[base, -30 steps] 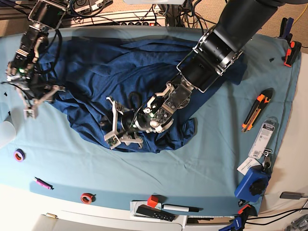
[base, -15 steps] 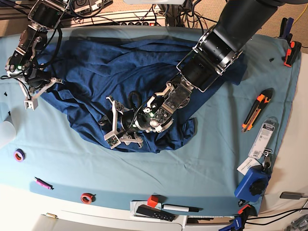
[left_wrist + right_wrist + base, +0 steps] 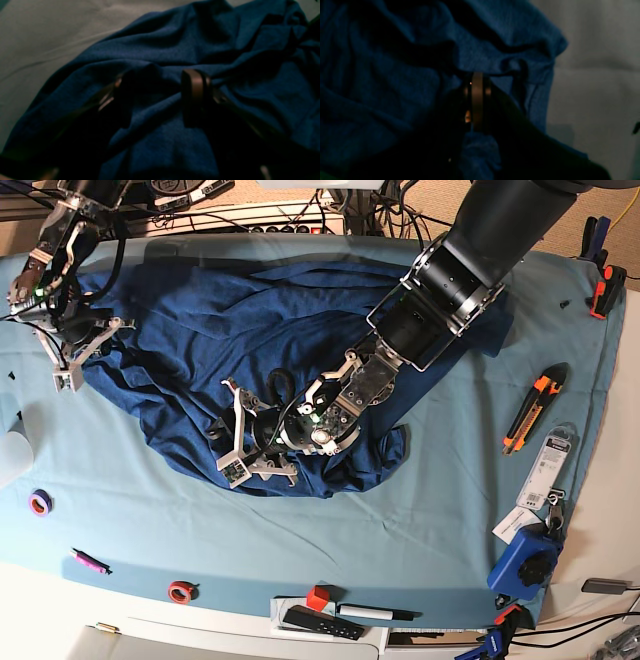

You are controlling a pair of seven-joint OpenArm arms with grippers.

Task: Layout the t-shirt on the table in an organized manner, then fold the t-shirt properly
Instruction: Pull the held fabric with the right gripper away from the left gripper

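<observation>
The navy t-shirt (image 3: 250,320) lies crumpled across the middle and far part of the teal table (image 3: 400,520). My right gripper (image 3: 80,360) is at the shirt's left edge in the base view. In the right wrist view its fingers (image 3: 477,100) are pressed together above t-shirt (image 3: 382,75) cloth, beside bare table (image 3: 595,75). My left gripper (image 3: 235,438) hovers above the shirt's near part. It stands open in the left wrist view (image 3: 157,100), above a fold of the t-shirt (image 3: 162,45), with table (image 3: 37,37) beyond.
An orange box cutter (image 3: 530,410), a packaged item (image 3: 550,465) and a blue device (image 3: 525,565) lie at the right. Tape rolls (image 3: 40,502) (image 3: 180,590), a pink marker (image 3: 88,561), a red cube (image 3: 317,597) and a black marker (image 3: 375,613) line the near edge.
My right gripper has shut above the shirt's left edge and moved toward the far side of the table. The left arm has stayed put.
</observation>
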